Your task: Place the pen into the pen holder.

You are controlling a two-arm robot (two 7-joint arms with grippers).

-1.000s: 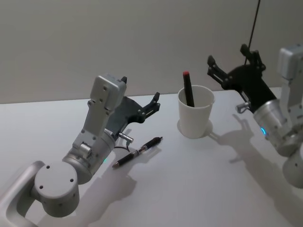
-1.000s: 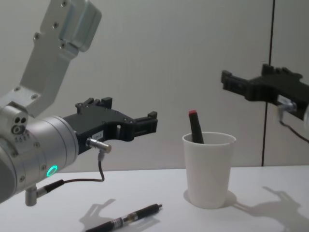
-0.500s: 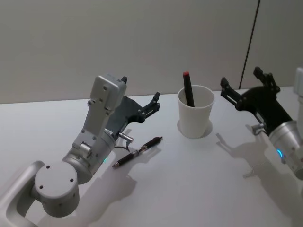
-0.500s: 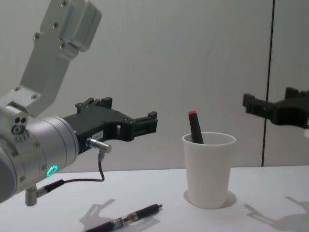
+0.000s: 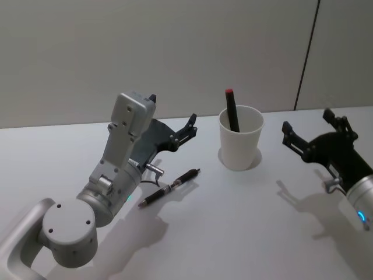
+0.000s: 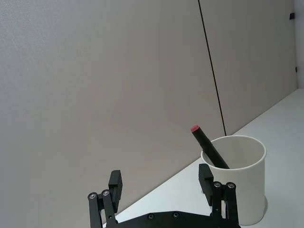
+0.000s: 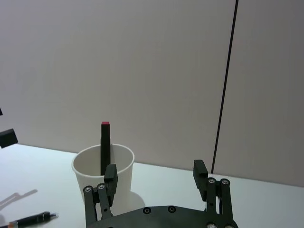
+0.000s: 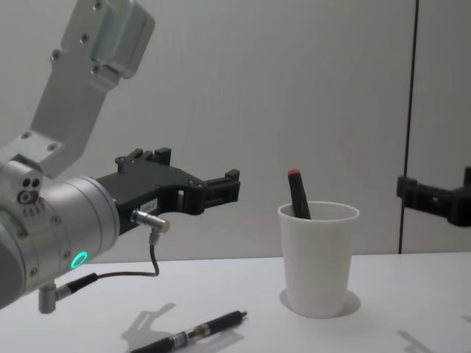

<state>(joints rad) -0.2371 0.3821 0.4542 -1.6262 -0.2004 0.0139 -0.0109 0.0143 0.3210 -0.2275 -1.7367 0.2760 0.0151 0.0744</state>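
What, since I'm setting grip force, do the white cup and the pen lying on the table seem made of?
The pen holder looks like paper: matte white, thin-walled, with a rolled rim. The pen seems plastic, dark and slightly glossy, with a paler band midway that may be metal.

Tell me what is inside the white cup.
A black pen with a red tip stands tilted in the cup, its top above the rim. The cup wall hides the pen's lower part and the cup's bottom, so anything else in there cannot be seen.
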